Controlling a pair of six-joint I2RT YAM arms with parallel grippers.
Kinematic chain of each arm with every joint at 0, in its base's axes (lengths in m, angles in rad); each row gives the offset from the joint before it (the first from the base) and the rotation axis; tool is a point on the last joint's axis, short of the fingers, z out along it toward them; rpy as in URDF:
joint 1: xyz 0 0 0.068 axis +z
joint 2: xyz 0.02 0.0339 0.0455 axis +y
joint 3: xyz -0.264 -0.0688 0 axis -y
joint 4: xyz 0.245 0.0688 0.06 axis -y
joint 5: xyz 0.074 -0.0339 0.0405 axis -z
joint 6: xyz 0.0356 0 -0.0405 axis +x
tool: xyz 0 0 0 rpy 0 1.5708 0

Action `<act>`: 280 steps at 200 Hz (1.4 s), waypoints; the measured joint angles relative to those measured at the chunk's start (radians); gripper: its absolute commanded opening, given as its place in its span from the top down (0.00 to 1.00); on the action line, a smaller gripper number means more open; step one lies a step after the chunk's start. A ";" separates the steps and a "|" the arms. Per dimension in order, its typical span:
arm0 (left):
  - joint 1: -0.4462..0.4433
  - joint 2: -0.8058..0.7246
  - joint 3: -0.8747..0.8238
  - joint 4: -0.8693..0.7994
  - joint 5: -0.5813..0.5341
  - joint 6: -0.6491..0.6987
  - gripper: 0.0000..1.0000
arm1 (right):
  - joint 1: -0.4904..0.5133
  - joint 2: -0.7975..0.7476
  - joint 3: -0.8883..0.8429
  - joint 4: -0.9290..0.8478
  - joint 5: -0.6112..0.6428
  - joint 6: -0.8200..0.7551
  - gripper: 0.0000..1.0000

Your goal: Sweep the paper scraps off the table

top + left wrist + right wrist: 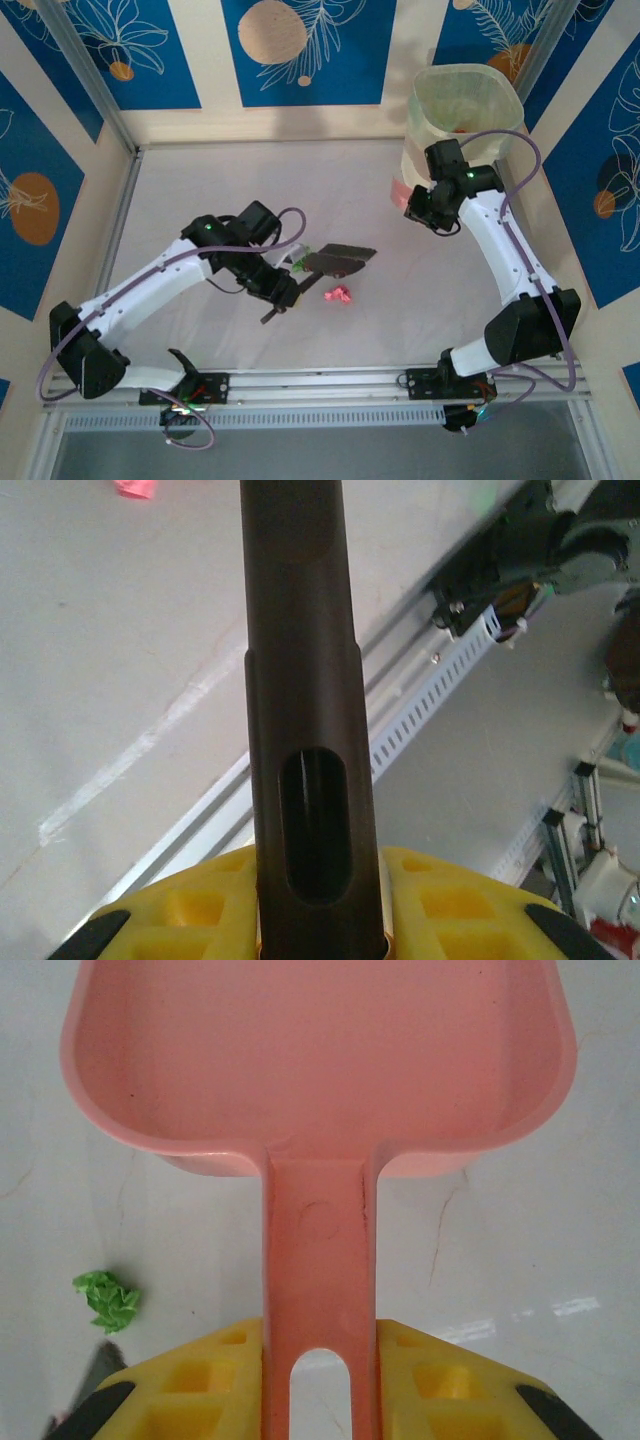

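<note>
Clamps the handle of the black brush (340, 260) in the left end effector (283, 290), yellow fingers pressed in on both sides of it. Holds that brush over the middle of the white table (220, 190), head pointing toward the right arm, slotted handle end pointing toward the near aluminium rail (320, 382). Cannot tell whether the bristles touch the table. Finds a pink paper scrap (338, 294) lying on the table near the brush head, on its near side, apart from it; catches the same scrap at the top left edge of the left wrist view, well beyond the handle. Pinches the flat handle of the pink dustpan (320, 1060) in the right end effector (320, 1380), yellow fingers tight against both edges. Holds the dustpan at the far right of the table, just beside a translucent bin (465, 100). Shows a crumpled green paper scrap (107, 1300) on the table left of the dustpan handle in the right wrist view, apart from the pan. Shows something orange inside the bin, too blurred to name.
</note>
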 measured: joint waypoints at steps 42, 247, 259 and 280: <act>-0.013 0.006 -0.021 0.005 0.083 -0.003 1.00 | -0.010 0.031 0.001 0.026 -0.008 0.007 1.00; -0.051 0.048 -0.192 0.057 0.106 -0.172 1.00 | 0.026 0.014 -0.046 0.058 -0.044 -0.023 1.00; -0.046 0.064 -0.183 0.060 0.069 -0.170 1.00 | 0.039 0.014 -0.072 0.069 -0.049 -0.018 1.00; -0.025 0.087 -0.154 0.060 0.010 -0.172 1.00 | 0.066 0.013 -0.111 0.084 -0.053 -0.008 1.00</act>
